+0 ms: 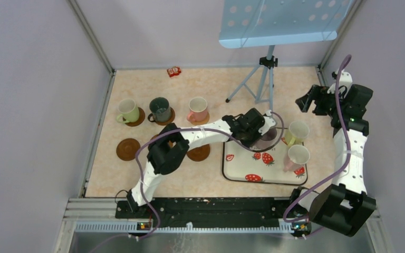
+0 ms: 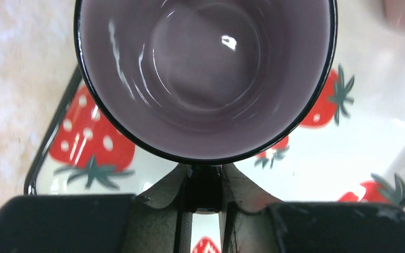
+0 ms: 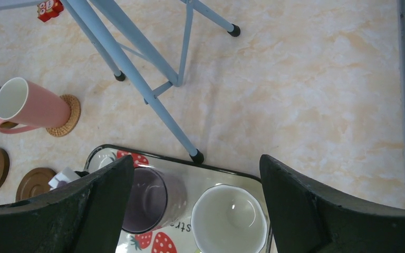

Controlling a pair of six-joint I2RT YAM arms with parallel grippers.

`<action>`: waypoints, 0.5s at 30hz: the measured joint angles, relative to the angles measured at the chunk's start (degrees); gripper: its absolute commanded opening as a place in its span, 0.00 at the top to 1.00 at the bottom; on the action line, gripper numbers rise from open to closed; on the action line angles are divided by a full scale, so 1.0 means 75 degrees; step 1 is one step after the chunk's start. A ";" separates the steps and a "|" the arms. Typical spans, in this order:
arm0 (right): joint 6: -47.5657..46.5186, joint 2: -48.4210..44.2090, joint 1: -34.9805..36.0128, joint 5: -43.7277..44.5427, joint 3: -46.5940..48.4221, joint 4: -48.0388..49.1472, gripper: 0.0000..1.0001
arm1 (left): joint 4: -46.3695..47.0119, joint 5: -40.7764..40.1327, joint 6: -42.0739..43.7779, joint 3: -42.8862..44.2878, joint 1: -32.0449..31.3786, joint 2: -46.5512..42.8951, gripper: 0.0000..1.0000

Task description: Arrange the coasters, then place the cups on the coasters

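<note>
jaws, left: the left gripper [image 2: 203,185] looks pinched shut on the dark handle [image 2: 202,196] of the mauve cup [image 2: 205,68]; the fingers sit tight on either side of it, no gap showing

jaws, right: the right gripper [image 3: 196,161] is spread wide with nothing between the fingers, hanging above the far right end of the strawberry tray [image 1: 263,182]

where the cup is: upright on the tray near the middle of its far edge, mouth up, empty inside

the bit that matters: the cup body sits straight out ahead of the left jaws and the handle points back into them, so to me it's a handle grip with the whole mug hanging forward of the fingers

where it probably goes: the bare coaster [image 1: 198,153] just off the tray's left edge looks like the closest free spot; another bare one [image 1: 128,148] sits further left of the tray

nearer arm: left, easily. Those coasters are on its side of the tray, and the right arm is off past the other end

my guess at the risk: held by the handle alone, the mug could tip on the way over

rest of the tray: a yellow-green cup [image 1: 298,132] and a light pink cup [image 1: 297,156] wait at its right end
</note>
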 measured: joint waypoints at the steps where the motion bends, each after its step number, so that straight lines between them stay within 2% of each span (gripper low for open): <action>1: 0.0000 0.0000 0.0000 -0.0009 -0.0003 0.0000 0.13 | -0.0003 -0.0017 0.0012 -0.0224 0.0006 -0.0163 0.99; 7: 0.0000 0.0000 0.0000 -0.0076 -0.0003 0.0006 0.13 | -0.0087 -0.0026 0.0032 -0.1378 0.0032 -0.1046 0.98; 9: 0.0003 0.0000 0.0000 -0.0096 -0.0006 0.0009 0.13 | -0.0079 -0.0029 0.0079 -0.1684 0.0032 -0.1259 0.95; 10: 0.0003 0.0000 0.0000 -0.0111 -0.0015 0.0017 0.13 | -0.0073 -0.0029 0.0119 -0.1830 0.0032 -0.1361 0.90; 12: 0.0000 0.0000 0.0000 -0.0128 -0.0038 0.0035 0.13 | -0.0108 -0.0032 0.0207 -0.1973 0.0032 -0.1466 0.71; 15: 0.0000 0.0000 0.0000 -0.0140 -0.0067 0.0026 0.13 | -0.0140 0.0000 0.0309 -0.1988 0.0032 -0.1472 0.61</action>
